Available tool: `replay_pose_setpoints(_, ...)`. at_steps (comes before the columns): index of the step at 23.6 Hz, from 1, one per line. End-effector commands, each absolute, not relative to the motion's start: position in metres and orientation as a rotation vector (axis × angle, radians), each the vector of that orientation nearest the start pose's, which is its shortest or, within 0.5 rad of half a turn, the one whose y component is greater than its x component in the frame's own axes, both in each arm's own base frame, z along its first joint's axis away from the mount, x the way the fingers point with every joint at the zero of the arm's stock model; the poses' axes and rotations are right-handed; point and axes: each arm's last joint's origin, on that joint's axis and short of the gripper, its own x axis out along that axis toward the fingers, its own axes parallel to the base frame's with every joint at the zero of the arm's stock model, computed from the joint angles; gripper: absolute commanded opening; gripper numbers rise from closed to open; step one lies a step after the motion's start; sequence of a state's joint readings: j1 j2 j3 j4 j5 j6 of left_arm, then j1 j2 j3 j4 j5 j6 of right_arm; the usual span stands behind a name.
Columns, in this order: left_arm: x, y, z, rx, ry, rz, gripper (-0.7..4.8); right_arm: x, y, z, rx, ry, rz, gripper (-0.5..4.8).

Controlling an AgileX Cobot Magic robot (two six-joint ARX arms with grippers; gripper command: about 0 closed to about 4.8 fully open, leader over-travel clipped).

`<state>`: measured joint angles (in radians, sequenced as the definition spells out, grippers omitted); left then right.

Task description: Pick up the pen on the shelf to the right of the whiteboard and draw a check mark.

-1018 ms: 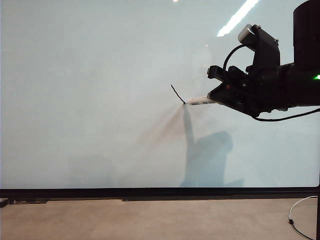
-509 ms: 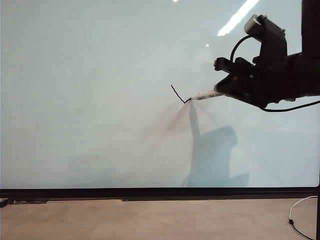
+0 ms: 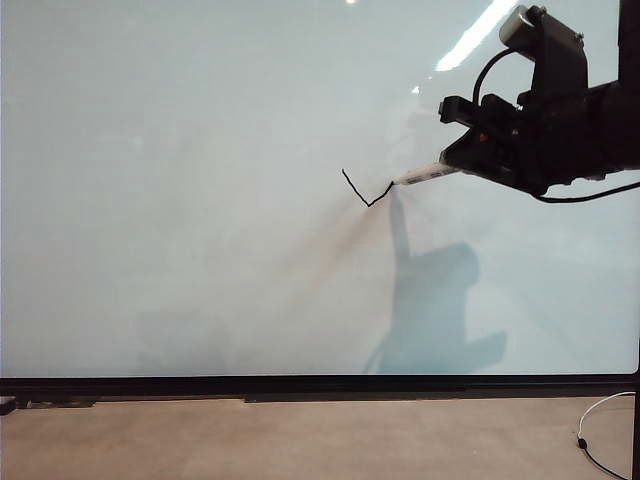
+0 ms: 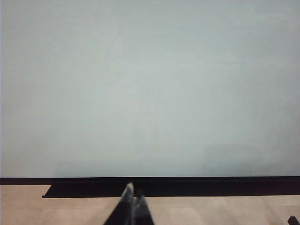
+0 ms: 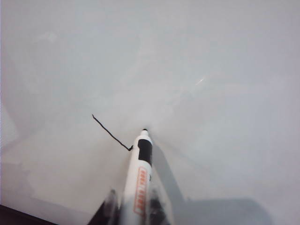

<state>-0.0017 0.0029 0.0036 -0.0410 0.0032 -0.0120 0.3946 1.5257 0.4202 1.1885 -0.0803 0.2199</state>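
Here, right tool (image 3: 452, 168) grips pen (image 3: 425, 176), tip touching whiteboard (image 3: 200, 150).

surface: large glossy white whiteboard (image 3: 200, 200) with thin black frame edge, seen upright | drawn on it: thin black V-shaped check mark (image 3: 366, 190), short left stroke, right stroke only begun | below: black ledge (image 3: 320, 388) is seen along lower edge | floor: beige floor (image 3: 300, 440), thin white cable (image 3: 598, 430) is seen at right
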Motion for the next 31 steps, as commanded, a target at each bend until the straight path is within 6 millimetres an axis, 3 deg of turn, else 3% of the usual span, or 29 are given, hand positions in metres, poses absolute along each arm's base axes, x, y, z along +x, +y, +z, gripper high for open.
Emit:
replay_pose_setpoints(1,0.097,0.0,0.163,-0.008,0.025,-0.005,-0.05,0.247,0.101,0.191,0.224,-0.069,0.455,-0.05)
replay_pose_setpoints(31,0.097,0.0,0.163,-0.008,0.025,-0.005,-0.04,0.24,0.078,0.216,0.174,-0.139,0.383,-0.05)
